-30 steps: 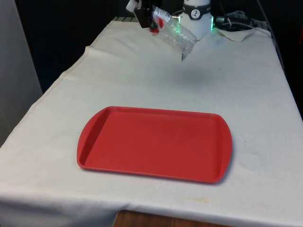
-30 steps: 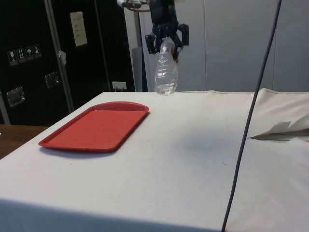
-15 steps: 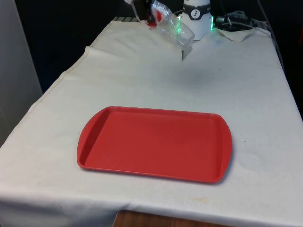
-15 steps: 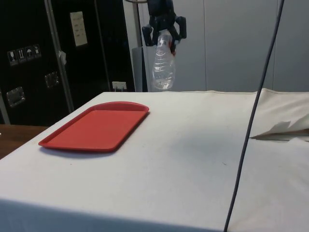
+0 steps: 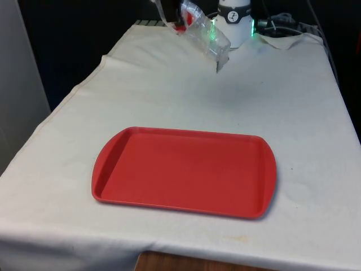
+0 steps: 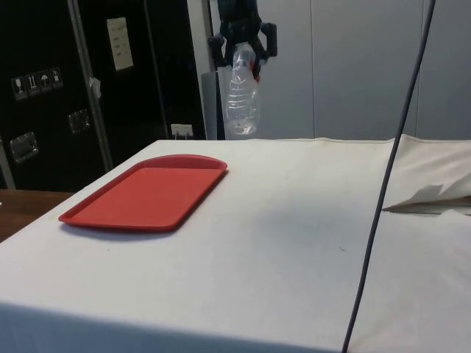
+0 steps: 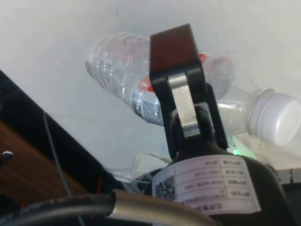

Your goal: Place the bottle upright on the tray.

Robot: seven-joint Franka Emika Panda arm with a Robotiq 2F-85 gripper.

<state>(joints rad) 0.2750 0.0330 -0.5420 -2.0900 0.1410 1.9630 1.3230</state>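
The pincer (image 6: 241, 45) grips a clear plastic bottle (image 5: 204, 34) near its neck, holding it in the air above the far end of the desk (image 5: 293, 113). In the front view the bottle hangs tilted, its base lower and angled toward the desk's middle; in the side view it looks close to vertical, cap end up. The wrist view shows one finger (image 7: 178, 75) pressed across the bottle's red-and-white label, the white cap (image 7: 277, 117) just past it. The red tray (image 5: 183, 172) lies flat near the desk's near edge, well apart from the bottle.
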